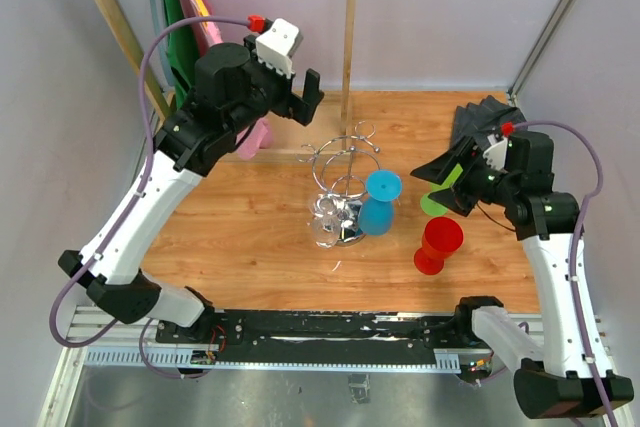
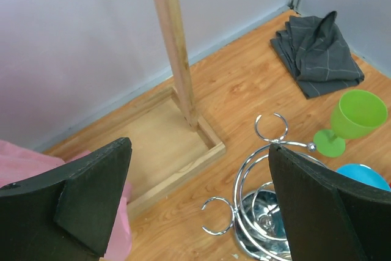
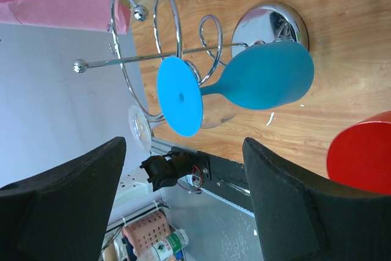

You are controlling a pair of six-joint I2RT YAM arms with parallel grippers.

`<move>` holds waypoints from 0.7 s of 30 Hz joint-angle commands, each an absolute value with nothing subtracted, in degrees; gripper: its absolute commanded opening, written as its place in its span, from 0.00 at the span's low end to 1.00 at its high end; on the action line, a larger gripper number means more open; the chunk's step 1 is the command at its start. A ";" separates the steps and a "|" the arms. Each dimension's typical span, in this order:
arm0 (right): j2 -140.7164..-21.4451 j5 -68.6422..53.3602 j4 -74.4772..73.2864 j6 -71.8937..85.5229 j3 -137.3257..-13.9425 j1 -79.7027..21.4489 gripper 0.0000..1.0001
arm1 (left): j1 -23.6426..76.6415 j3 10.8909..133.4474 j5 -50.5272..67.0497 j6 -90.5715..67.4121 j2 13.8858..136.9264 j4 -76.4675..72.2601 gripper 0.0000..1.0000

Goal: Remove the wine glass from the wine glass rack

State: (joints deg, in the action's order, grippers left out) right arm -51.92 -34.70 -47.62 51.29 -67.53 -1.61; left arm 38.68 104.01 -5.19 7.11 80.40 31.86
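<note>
The blue wine glass (image 1: 380,203) hangs upside down on the chrome rack (image 1: 345,162) in the middle of the worktop (image 1: 250,237). Its foot is up among the curled arms and its bowl is down beside the shiny round base. Nothing shows inside it. A clear glass (image 1: 325,219) sits at the rack's left side and is hard to make out.

The right end effector (image 3: 183,169) points at the blue glass with its fingers apart and nothing between them, short of the glass. Its wrist view shows the blue foot lying against a wire loop. It also shows a bottle (image 3: 171,242) below the worktop edge, with a label too small to read.

The left end effector (image 2: 198,151) hovers behind the rack, fingers spread wide and empty. Its view shows a green glass (image 2: 357,117) whole, apparently upright, whereas from above the right arm half hides it.

A red glass (image 1: 438,244) stands near the front right. A grey cloth (image 1: 480,122) lies in the far right corner, and a wooden rail (image 1: 350,27) stands behind.
</note>
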 commanded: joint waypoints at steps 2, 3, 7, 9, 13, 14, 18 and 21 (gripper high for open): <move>-51.77 -31.68 -43.00 54.51 -64.13 -4.66 0.78 | 33.66 106.27 2.69 -1.45 80.97 33.38 0.99; -51.70 -31.71 -42.38 54.76 -63.37 -4.93 0.78 | 32.74 106.22 3.72 -2.39 80.91 33.59 0.99; -51.80 -30.88 -39.12 56.40 -61.05 -7.18 0.77 | 30.13 105.66 7.35 -5.23 80.95 34.00 0.99; -52.33 -30.07 -37.73 57.17 -60.38 -8.87 0.77 | 29.52 105.49 8.31 -5.73 81.10 34.09 0.99; -53.35 -28.70 -34.68 58.68 -59.53 -11.63 0.76 | 28.94 105.06 9.69 -6.39 81.45 34.28 0.99; -53.71 -28.35 -34.11 58.85 -59.54 -12.08 0.76 | 28.92 104.89 9.97 -6.50 81.47 34.30 0.99; -54.52 -28.11 -32.92 59.16 -59.23 -12.75 0.73 | 28.51 104.50 10.77 -6.91 81.69 34.53 0.99; -54.92 -28.27 -32.10 59.47 -58.47 -13.11 0.70 | 28.31 104.71 11.46 -7.14 81.96 34.78 0.99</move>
State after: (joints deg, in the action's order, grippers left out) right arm -54.70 -29.47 -34.89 58.30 -59.79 -11.64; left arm 29.15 104.44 9.34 -6.07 81.34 34.54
